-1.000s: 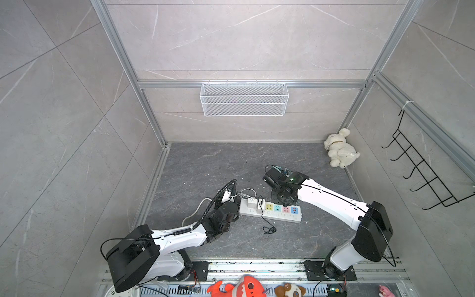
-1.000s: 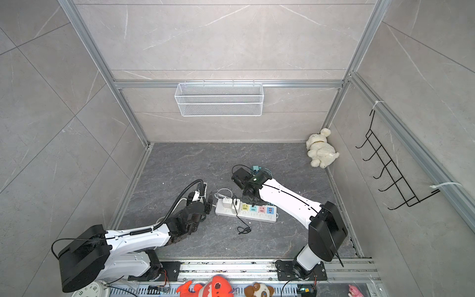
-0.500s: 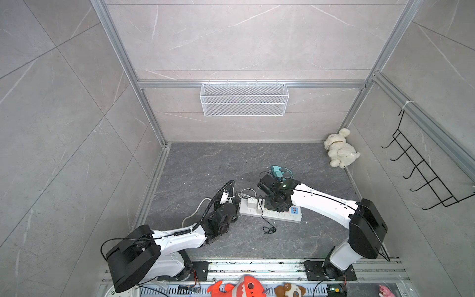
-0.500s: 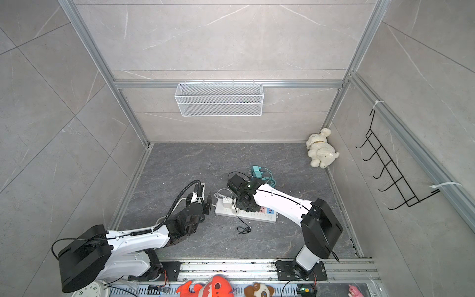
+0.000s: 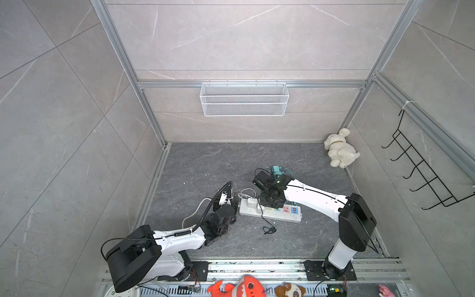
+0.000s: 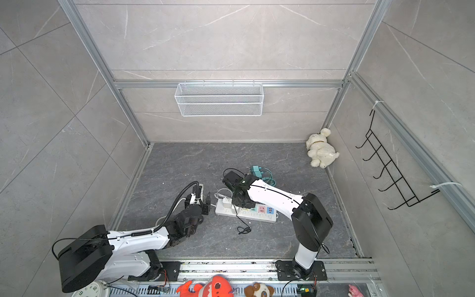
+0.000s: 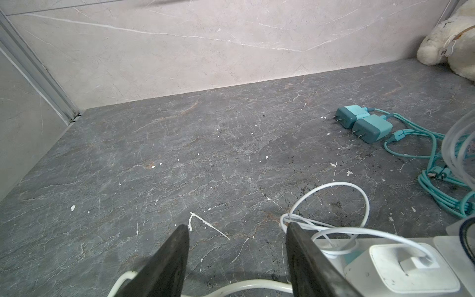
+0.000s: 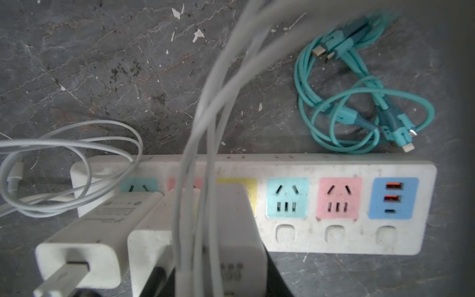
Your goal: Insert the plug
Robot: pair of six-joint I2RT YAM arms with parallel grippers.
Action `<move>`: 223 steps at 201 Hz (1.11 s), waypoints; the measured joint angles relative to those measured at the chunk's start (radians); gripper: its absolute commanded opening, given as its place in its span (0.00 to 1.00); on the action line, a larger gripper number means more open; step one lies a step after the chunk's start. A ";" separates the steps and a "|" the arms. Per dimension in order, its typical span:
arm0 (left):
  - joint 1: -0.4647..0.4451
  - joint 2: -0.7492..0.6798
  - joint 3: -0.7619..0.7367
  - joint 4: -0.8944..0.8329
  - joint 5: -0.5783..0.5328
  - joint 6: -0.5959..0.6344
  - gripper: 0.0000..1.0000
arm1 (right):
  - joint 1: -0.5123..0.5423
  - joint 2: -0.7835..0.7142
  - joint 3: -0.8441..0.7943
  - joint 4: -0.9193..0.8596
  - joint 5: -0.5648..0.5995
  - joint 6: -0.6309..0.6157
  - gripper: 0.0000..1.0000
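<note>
The right gripper [image 5: 269, 201], jaws closed on the white charger [image 8: 231, 231], has been brought down onto the power strip [image 8: 334, 239]; insertion is judged imminent. On the left gripper [image 7: 237, 227], jaws are noted half open and empty.

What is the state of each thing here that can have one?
power strip, lying flat, some sockets free
plugged charger, seated in the power strip
held charger, over the strip; seating unclear
teal chargers, unplugged, lying loose
left gripper, fingers open, holding nothing
right gripper, fingers shut on the held charger
</note>
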 measured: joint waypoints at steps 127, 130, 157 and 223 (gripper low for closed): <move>0.000 0.000 0.000 0.030 -0.014 0.000 0.61 | -0.024 0.021 -0.002 0.016 -0.016 -0.004 0.20; 0.000 0.000 0.000 0.032 -0.014 0.000 0.61 | -0.024 0.022 -0.002 0.016 -0.016 -0.004 0.20; 0.000 0.000 -0.002 0.037 -0.014 0.000 0.61 | -0.024 0.026 -0.004 0.016 -0.015 -0.005 0.19; 0.000 0.008 -0.002 0.039 -0.014 0.001 0.61 | -0.026 0.026 -0.023 0.016 -0.006 -0.012 0.19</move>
